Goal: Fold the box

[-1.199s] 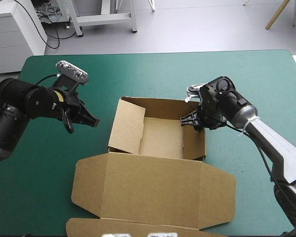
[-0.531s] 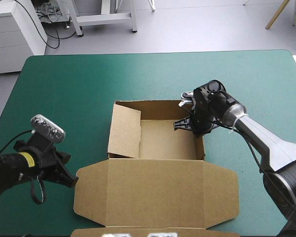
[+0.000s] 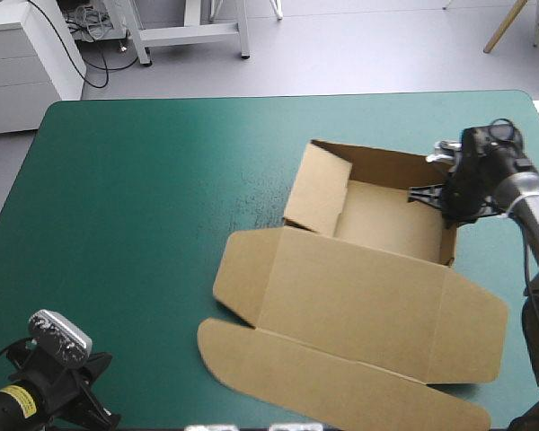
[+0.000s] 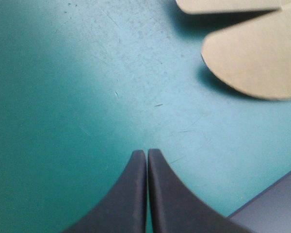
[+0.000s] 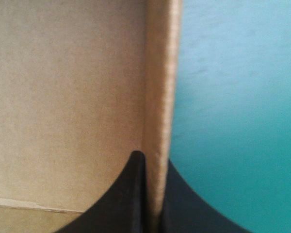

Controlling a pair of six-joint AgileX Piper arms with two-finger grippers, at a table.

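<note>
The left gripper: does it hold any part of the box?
No, the left gripper is shut on nothing over the teal-green cover, and the box lies ahead of it, not touching it.

**One box, one table, two grippers**

One brown box (image 3: 368,296) lies on one table (image 3: 144,180) with a teal-green cover. Two grippers are in view, the left gripper (image 4: 146,153) and the right gripper (image 5: 153,158). Each has two black fingers (image 4: 162,194), four in all.
</note>
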